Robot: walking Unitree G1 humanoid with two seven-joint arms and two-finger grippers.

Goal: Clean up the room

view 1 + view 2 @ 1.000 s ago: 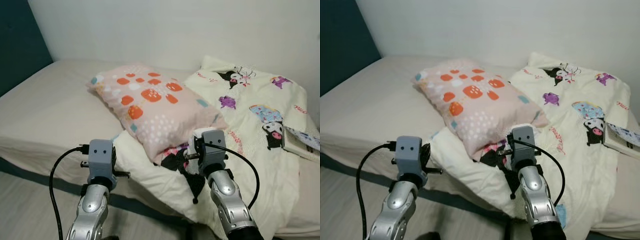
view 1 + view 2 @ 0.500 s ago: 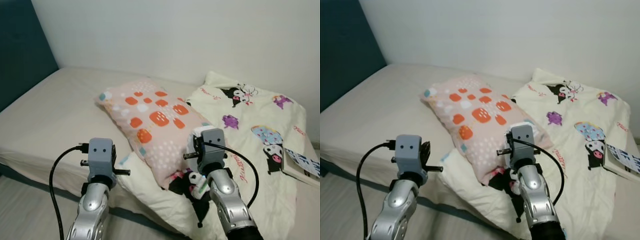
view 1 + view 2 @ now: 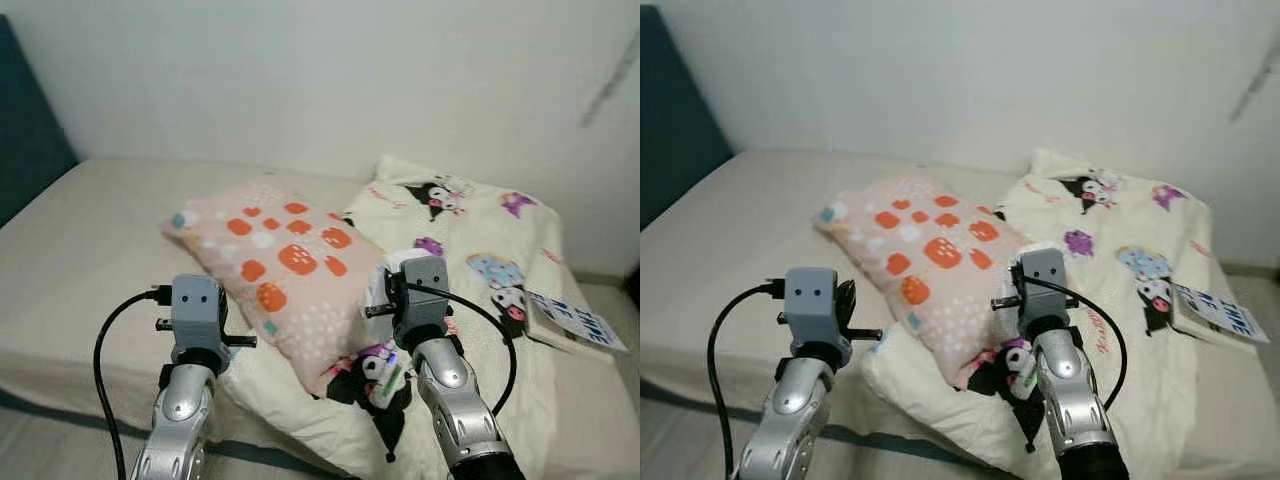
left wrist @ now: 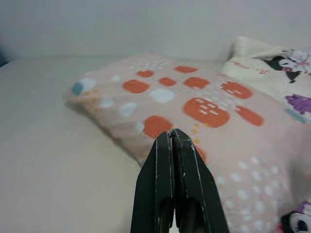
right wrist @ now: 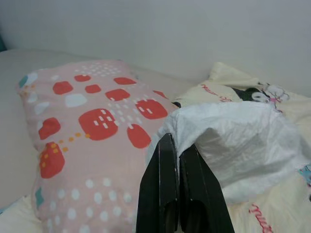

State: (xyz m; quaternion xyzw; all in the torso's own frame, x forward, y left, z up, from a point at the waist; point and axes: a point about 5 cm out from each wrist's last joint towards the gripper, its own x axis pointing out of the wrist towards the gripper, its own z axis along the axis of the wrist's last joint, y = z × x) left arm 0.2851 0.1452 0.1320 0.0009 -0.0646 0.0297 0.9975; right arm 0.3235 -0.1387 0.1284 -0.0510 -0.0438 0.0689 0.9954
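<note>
White crinkled plastic, a thin bag [image 5: 233, 145], is pinched between the closed fingers of our right gripper [image 5: 179, 160], just over the pink pillow with orange patches [image 3: 290, 265]; what it contains we cannot make out. Our left gripper [image 4: 172, 141], fingers pressed together and empty, hovers near the pillow's front. The cream cartoon-print blanket [image 3: 480, 260] lies beside the pillow, partly under it.

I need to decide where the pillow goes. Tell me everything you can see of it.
The pillow is a soft, plump rectangle in pale pink fabric with orange-red patches, white dots and a few teal marks. It lies flat and askew on the bed, its right end resting on the cream cartoon-print blanket. No gripper touches it.
</note>
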